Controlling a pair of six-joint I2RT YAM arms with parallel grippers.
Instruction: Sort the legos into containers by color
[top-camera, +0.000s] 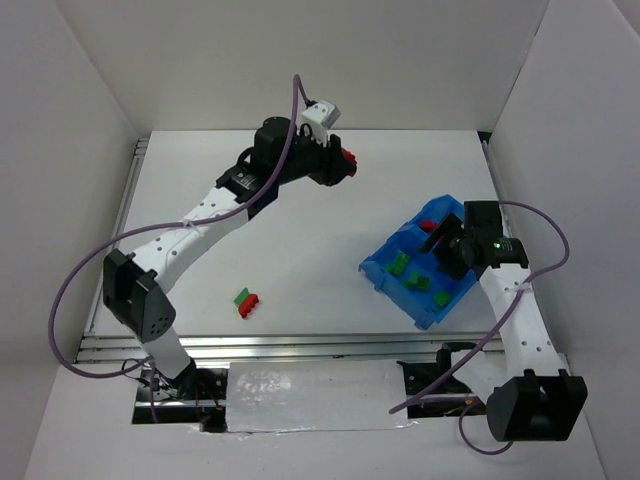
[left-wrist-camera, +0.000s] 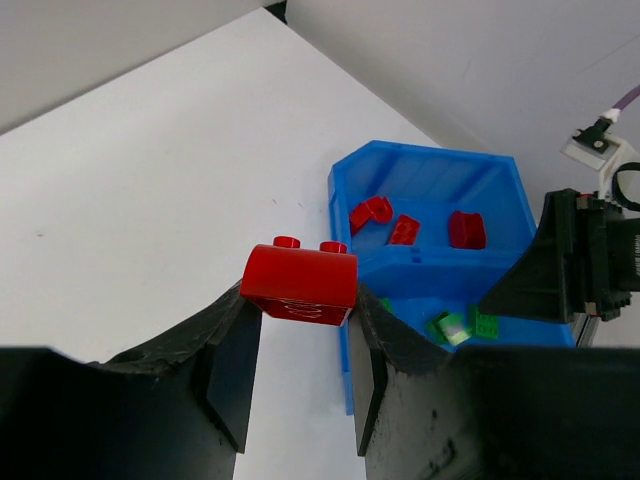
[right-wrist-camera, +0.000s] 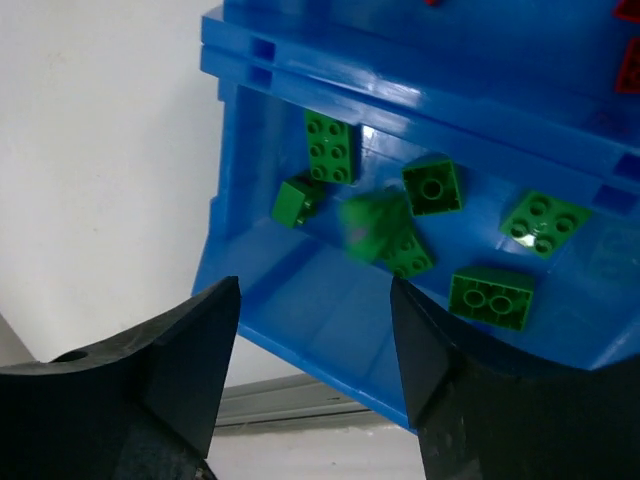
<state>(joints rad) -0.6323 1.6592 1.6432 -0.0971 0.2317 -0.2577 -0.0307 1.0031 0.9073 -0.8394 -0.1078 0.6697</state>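
One red brick (left-wrist-camera: 300, 281) pinched in left gripper (left-wrist-camera: 305, 312)

White table (top-camera: 300, 230): blue bin (top-camera: 384, 277), two bricks (top-camera: 246, 301)

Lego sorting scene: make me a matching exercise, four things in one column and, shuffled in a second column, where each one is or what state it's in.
Things
1. left gripper
2. right gripper
3. red legos inside the blue bin
4. loose green and red pair

Places or states
A. lying on the table, outside the bin
B. open, above the green legos
C. shut on a red lego
D. in the compartment on the other side of the divider from the green ones

Pairs: 1-C, 2-B, 3-D, 4-A
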